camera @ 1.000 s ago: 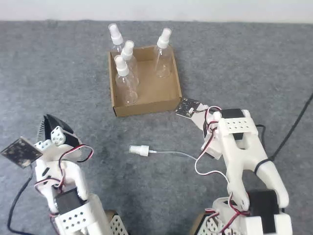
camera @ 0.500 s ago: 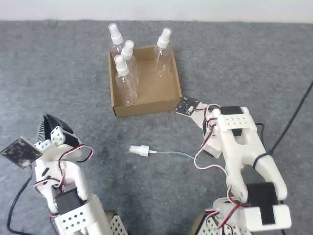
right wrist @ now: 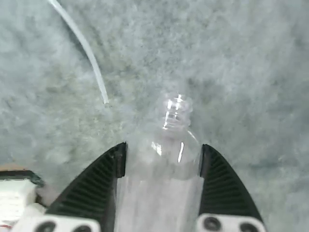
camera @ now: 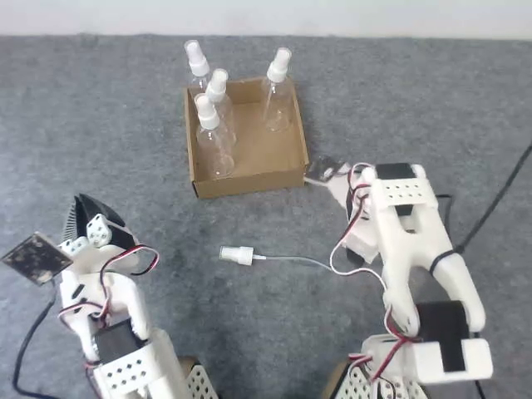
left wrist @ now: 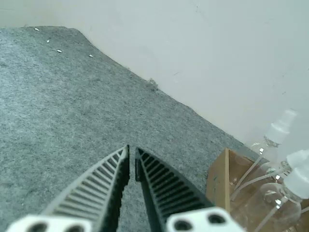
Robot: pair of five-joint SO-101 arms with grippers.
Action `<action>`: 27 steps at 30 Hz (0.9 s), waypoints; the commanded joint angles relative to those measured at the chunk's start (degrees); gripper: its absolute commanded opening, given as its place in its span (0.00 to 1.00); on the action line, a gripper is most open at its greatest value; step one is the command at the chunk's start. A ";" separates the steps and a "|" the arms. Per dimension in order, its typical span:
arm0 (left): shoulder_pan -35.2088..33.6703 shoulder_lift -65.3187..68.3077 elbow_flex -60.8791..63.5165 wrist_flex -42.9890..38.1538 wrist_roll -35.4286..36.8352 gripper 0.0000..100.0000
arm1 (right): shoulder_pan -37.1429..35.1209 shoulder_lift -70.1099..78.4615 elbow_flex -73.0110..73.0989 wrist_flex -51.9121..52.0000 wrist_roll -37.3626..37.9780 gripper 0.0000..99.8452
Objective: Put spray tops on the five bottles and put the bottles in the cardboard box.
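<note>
Your right gripper (right wrist: 162, 147) is clamped round an uncapped clear bottle (right wrist: 176, 113) over the grey carpet (camera: 125, 125). The spray top (camera: 238, 254) lies loose between the arms, near the cardboard box (camera: 249, 179). Your left gripper (left wrist: 132, 152) is nearly closed and empty, facing the white wall (left wrist: 217, 48).

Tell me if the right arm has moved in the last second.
Yes. The right arm has edged slightly forward, toward the level of the cardboard box's near wall.

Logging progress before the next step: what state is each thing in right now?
Capped bottles: four, tops on, upright.
Fifth bottle: uncapped, held in right gripper.
Spray top: loose, lying on its side.
Left gripper: shut, empty.
Cardboard box: open at top.
</note>
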 commanded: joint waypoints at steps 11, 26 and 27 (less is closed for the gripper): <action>-0.26 0.09 -0.84 0.26 0.09 0.02 | -9.19 -21.32 -2.99 3.56 -24.88 0.11; 0.00 0.09 -0.84 0.26 0.09 0.02 | -6.20 -26.33 2.64 -6.11 -46.07 0.11; 0.00 0.09 -0.84 0.26 0.09 0.02 | -5.85 -27.65 4.04 -6.99 -46.07 0.11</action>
